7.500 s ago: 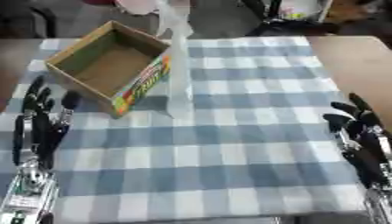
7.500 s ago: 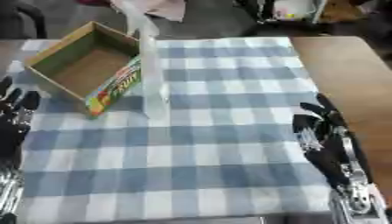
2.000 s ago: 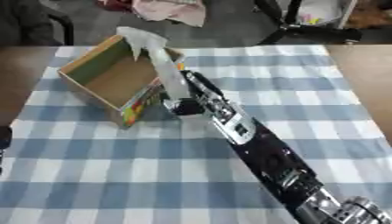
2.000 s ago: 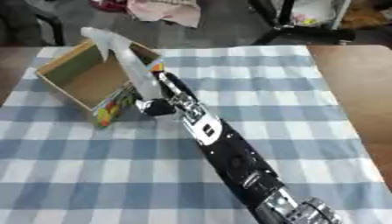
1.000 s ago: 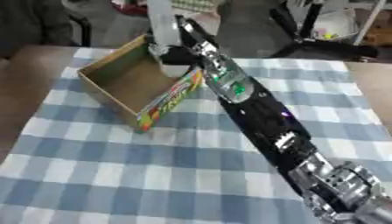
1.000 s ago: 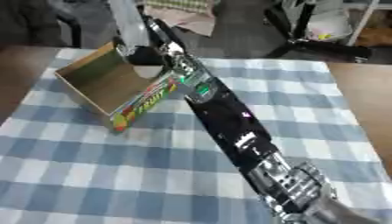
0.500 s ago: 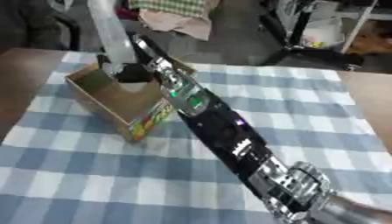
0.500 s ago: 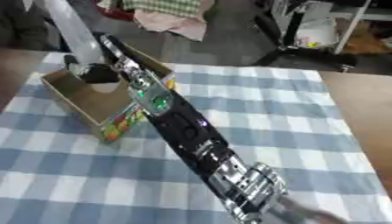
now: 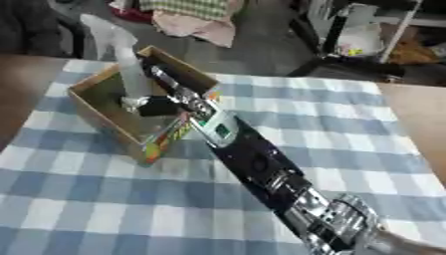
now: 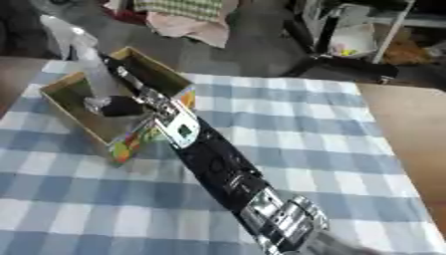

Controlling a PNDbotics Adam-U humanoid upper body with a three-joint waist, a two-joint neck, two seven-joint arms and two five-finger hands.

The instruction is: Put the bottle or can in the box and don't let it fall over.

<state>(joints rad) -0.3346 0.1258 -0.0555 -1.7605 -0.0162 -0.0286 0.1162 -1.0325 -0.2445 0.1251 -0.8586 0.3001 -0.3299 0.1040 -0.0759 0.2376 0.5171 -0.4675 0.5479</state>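
- One bottle (image 9: 125,64): clear, with a spray head; we log it inside the box (image 9: 97,112), long axis upright, head tilted slightly toward the table's far left corner.
- One box: open-topped cardboard, on the checked cloth (image 9: 331,129) near the table's far left corner.
- One hand, our right hand (image 9: 155,105): reaching into the box, fingers opening to let go of the bottle's lower part.
- Our left hand: not visible.

Black arm (image 9: 253,164); silver joints.
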